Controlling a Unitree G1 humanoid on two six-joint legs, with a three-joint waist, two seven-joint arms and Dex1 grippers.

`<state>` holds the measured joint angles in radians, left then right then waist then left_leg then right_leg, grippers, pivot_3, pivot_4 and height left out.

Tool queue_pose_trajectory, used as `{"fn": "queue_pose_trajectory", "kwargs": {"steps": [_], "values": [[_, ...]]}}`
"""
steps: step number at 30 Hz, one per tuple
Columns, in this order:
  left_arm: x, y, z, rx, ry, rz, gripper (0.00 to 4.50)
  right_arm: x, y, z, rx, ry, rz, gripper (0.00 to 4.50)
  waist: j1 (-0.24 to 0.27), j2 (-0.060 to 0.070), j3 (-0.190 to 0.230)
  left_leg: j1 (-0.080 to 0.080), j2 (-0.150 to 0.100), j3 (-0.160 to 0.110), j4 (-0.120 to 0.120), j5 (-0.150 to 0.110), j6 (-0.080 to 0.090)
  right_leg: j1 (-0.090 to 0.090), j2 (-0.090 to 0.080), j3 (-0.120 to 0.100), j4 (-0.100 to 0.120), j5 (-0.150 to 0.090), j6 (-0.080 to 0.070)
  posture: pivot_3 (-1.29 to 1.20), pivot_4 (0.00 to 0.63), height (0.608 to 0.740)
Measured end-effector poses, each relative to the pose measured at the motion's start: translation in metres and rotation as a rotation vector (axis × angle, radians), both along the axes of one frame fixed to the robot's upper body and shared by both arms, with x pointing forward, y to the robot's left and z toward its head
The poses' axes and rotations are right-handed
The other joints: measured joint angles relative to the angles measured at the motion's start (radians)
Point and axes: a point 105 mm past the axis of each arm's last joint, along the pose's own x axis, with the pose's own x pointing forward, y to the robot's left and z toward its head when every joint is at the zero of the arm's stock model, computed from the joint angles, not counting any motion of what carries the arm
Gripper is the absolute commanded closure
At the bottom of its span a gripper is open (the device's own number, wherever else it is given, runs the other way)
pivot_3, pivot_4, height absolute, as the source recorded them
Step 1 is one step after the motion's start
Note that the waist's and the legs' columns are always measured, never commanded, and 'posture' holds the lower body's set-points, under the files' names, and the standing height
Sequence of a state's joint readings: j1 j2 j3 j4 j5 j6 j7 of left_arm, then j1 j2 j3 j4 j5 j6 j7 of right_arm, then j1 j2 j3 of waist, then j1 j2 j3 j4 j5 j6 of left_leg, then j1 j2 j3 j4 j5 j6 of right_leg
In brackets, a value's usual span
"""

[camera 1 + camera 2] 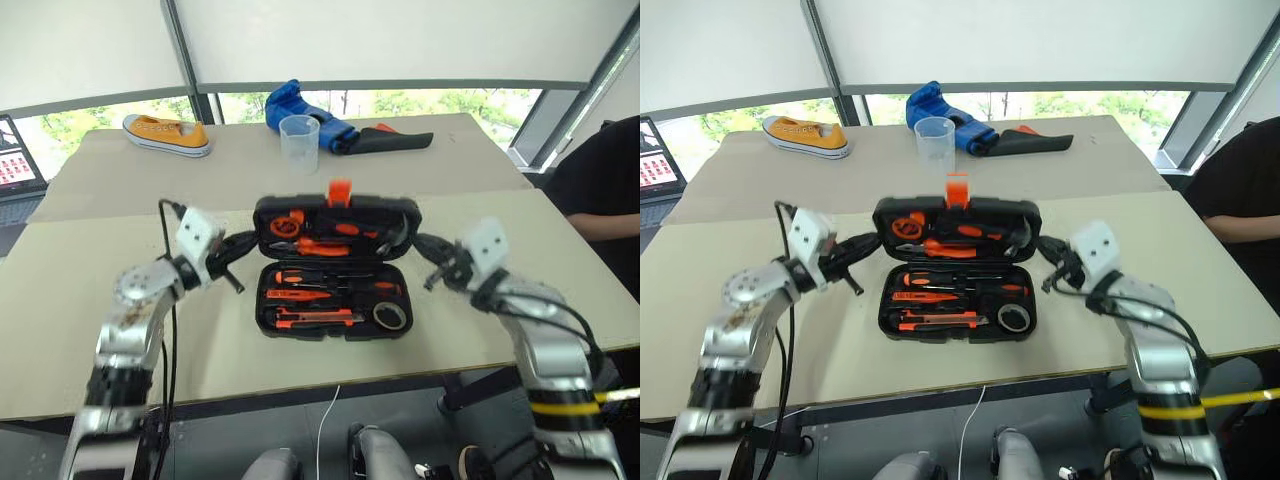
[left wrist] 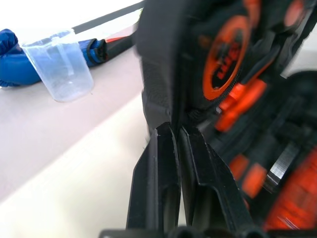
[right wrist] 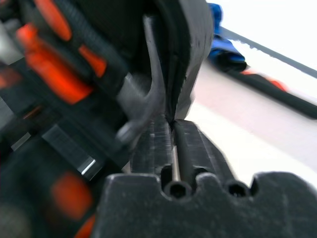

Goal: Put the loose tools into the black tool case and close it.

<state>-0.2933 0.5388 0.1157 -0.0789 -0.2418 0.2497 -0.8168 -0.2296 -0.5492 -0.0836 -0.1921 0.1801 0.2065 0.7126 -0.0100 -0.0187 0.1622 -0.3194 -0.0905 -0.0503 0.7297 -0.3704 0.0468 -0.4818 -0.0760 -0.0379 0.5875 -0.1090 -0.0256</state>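
Note:
The black tool case [image 1: 263, 300] lies open at the table's middle, its lid [image 1: 262, 212] tilted up with the orange latch [image 1: 340, 190] on top. Orange-and-black screwdrivers [image 1: 310, 278], a utility knife [image 1: 315, 319] and a dark tape roll [image 1: 391, 316] sit in the base's recesses. My left gripper [image 1: 248, 243] is shut on the lid's left edge; the left wrist view has its fingertips [image 2: 166, 131] pinching that rim. My right gripper [image 1: 424, 243] is shut on the lid's right edge [image 3: 190, 74].
Behind the case stand a clear plastic cup [image 1: 299, 138], a blue cloth with a dark pouch [image 1: 380, 140] and a yellow shoe [image 1: 167, 134]. A laptop [image 1: 15, 155] sits far left. A person in black [image 1: 600, 190] is at the right edge.

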Motion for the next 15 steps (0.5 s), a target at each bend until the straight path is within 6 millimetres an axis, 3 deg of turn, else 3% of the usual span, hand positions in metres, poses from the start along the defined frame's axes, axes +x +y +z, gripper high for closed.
{"fn": "queue_pose_trajectory", "kwargs": {"steps": [2, 4, 5, 8, 10, 11, 15], "values": [[-0.015, 0.006, -0.02, 0.009, 0.093, 0.012, 2.3, -0.017, -0.003, -0.016, -0.052, 0.074, 0.034, 2.19, -0.001, -0.001, 0.001, 0.001, 0.0, 0.001, 0.0, 0.0, 0.0, 0.001, 0.001, 0.0, -0.002, 0.0, 0.001, 0.0, 0.15, 0.724], [-0.03, 0.014, -0.024, 0.028, 0.17, 0.005, 1.55, -0.035, -0.009, -0.024, -0.09, 0.166, 0.08, 1.57, -0.001, -0.001, 0.004, 0.0, 0.0, 0.001, 0.0, 0.0, 0.0, 0.001, 0.001, 0.0, -0.002, -0.001, 0.001, 0.0, 0.15, 0.724], [-0.039, 0.025, -0.024, 0.052, 0.208, 0.008, 1.23, -0.047, -0.014, -0.024, -0.124, 0.205, 0.106, 1.55, -0.001, -0.001, 0.005, 0.001, 0.001, 0.001, 0.0, 0.0, 0.0, 0.001, 0.001, 0.0, 0.0, -0.002, 0.002, 0.0, 0.15, 0.724], [-0.059, 0.05, -0.01, 0.088, 0.321, -0.024, 1.23, -0.085, -0.023, -0.018, -0.187, 0.317, 0.225, 1.55, -0.001, 0.0, 0.005, 0.004, 0.003, 0.0, -0.002, 0.0, 0.0, 0.004, 0.002, -0.001, 0.0, -0.008, 0.009, 0.0, 0.15, 0.724], [-0.056, 0.069, -0.003, 0.103, 0.353, -0.006, 1.23, -0.1, -0.021, -0.021, -0.196, 0.381, 0.282, 1.55, 0.003, -0.001, 0.005, 0.014, 0.004, 0.0, -0.004, -0.002, 0.003, 0.018, 0.002, -0.002, -0.002, -0.013, 0.011, 0.0, 0.15, 0.724], [-0.05, 0.073, 0.0, 0.102, 0.35, 0.001, 1.18, -0.102, -0.018, -0.022, -0.186, 0.391, 0.296, 1.81, 0.005, 0.0, 0.006, 0.017, 0.005, -0.001, -0.004, -0.007, 0.011, 0.023, 0.001, -0.003, -0.003, -0.013, 0.013, 0.0, 0.15, 0.724], [-0.014, 0.074, 0.005, 0.152, 0.281, 0.001, 2.29, -0.104, -0.007, -0.031, -0.184, 0.412, 0.329, 3.0, 0.023, -0.001, 0.006, 0.02, 0.003, 0.001, -0.003, -0.006, 0.011, 0.023, 0.001, -0.003, -0.003, -0.013, 0.014, 0.0, 0.15, 0.724]]}}
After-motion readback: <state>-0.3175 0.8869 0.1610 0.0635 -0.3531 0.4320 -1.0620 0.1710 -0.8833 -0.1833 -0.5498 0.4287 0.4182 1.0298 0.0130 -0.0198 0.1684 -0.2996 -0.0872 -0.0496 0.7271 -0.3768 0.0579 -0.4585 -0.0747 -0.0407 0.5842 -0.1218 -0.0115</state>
